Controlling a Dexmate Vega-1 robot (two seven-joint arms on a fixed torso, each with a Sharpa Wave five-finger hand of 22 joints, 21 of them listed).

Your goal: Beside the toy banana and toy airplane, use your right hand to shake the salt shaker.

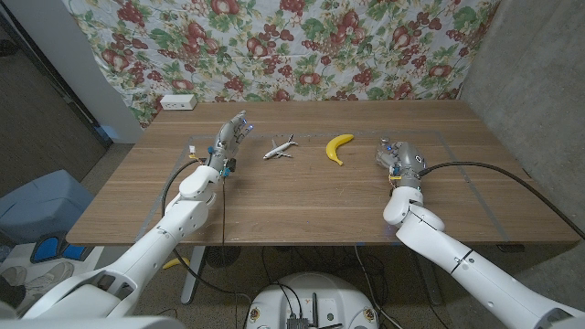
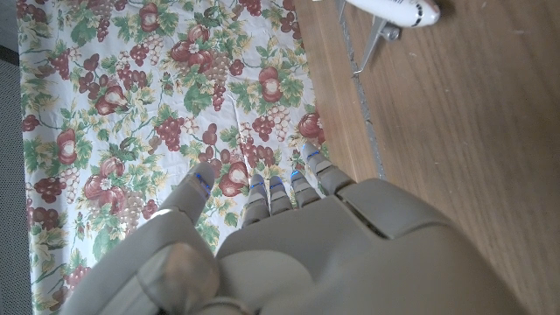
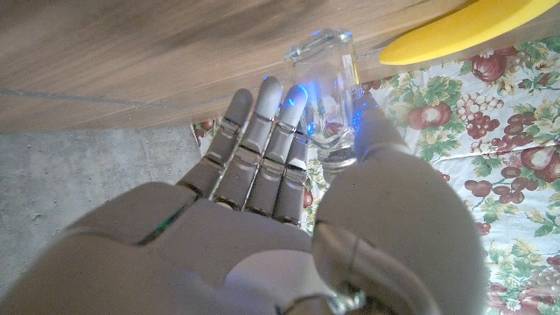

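Note:
The glass salt shaker (image 3: 328, 92) with a metal cap is held just above the table (image 1: 302, 196), between the straight fingers (image 3: 267, 122) and the thumb (image 3: 376, 140) of my right hand (image 3: 289, 201). They flank the glass closely, and the fingers are not curled around it. In the head view the right hand (image 1: 400, 160) is low over the table, right of the yellow toy banana (image 1: 339, 147), with the shaker (image 1: 388, 146) at its fingertips. The white toy airplane (image 1: 280, 147) lies left of the banana. My left hand (image 1: 232, 137) is raised left of the airplane, fingers apart, holding nothing.
A flowered cloth (image 1: 302, 46) hangs behind the table. A small white box (image 1: 178, 102) sits at the back left corner. The banana's end (image 3: 455, 35) lies just past the shaker, and the airplane (image 2: 394, 10) lies close to my left hand (image 2: 289, 254).

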